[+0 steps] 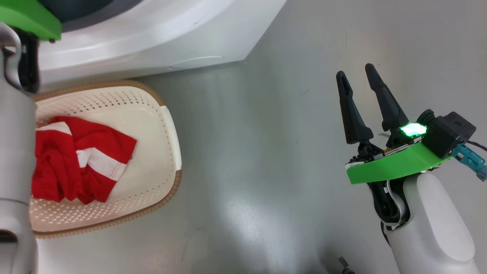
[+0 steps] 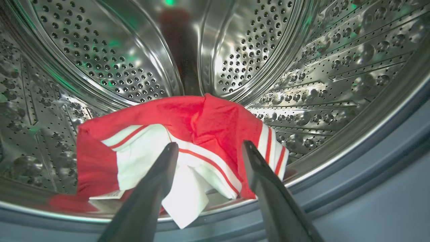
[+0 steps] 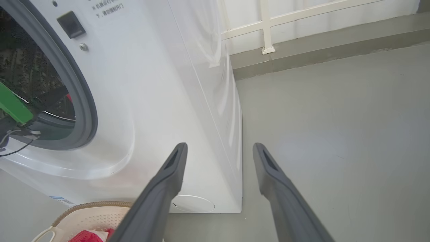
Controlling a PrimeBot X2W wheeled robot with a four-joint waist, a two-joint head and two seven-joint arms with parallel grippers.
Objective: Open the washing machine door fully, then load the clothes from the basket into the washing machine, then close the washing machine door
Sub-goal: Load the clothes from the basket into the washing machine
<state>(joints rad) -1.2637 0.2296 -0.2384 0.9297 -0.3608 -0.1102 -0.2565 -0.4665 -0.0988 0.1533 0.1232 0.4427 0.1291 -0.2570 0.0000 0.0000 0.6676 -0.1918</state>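
Red with white stripes, a jersey lies heaped at the front lip of the washing machine's steel drum, with one white flap hanging out toward the grey door seal. The left hand reaches into the washing machine's mouth, its two dark fingers spread wide and clamped on nothing. The jersey sits just beyond and below the fingertips, in line with the gap between them, loose rather than pinched. This reads as a shallow drop: the garment is inside the drum, but only just. I judge the overhanging flap would need a push deeper into the washing machine before its mouth can be sealed.

More of the clothes, red with a white band, lie bunched in the basket. It stands on the floor right against the foot of the washing machine, probably so that a short swing carries each piece up to the drum. The right hand hangs over bare floor, well off to the right of the washing machine's front corner. Its fingers are apart and empty, and it is likely parked there to leave the left arm room.
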